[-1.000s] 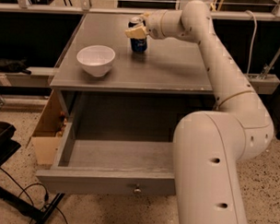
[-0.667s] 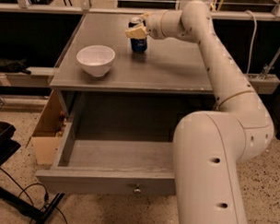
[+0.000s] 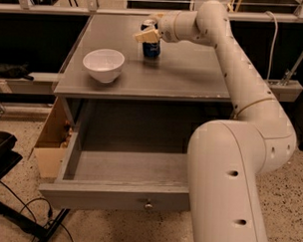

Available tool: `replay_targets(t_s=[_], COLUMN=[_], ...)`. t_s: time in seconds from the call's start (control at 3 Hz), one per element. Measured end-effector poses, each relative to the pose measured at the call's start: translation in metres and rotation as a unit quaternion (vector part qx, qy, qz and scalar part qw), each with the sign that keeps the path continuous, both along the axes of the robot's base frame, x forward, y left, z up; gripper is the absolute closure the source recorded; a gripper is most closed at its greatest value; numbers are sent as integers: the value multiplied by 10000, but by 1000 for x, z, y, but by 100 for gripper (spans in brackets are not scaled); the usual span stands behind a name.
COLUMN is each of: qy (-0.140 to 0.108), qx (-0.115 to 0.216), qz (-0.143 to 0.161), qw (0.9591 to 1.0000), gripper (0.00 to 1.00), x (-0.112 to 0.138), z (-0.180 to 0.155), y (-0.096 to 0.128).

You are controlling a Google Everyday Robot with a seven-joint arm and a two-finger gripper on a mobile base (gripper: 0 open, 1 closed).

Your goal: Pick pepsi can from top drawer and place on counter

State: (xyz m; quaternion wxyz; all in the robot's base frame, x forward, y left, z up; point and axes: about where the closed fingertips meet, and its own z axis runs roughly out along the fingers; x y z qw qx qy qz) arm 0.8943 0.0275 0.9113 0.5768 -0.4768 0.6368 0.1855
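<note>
The flat matte grey bench (image 3: 193,77) stood above the wide, shallow grey wooden top drawer (image 3: 121,168), pulled open, and bore a round white bowl (image 3: 103,64) and the small dark-blue pepsi can (image 3: 151,49), upright, with the hand (image 3: 149,29) at its top, open and not gripping it.

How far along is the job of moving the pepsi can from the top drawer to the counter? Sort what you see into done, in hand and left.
Done: the pepsi can stands upright on the counter, near the white bowl; the open top drawer shows no can where visible. In hand: the hand is at the can's top. Left: probably only withdrawing the hand.
</note>
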Motion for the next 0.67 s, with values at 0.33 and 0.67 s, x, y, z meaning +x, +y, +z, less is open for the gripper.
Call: replay_targets(t_s=[0.33,0.67], qy=[0,15], qx=[0,121], qz=[0,103], qw=[10000,9999], gripper=[0,0], x=[0,-3], z=[0,4], y=[0,6])
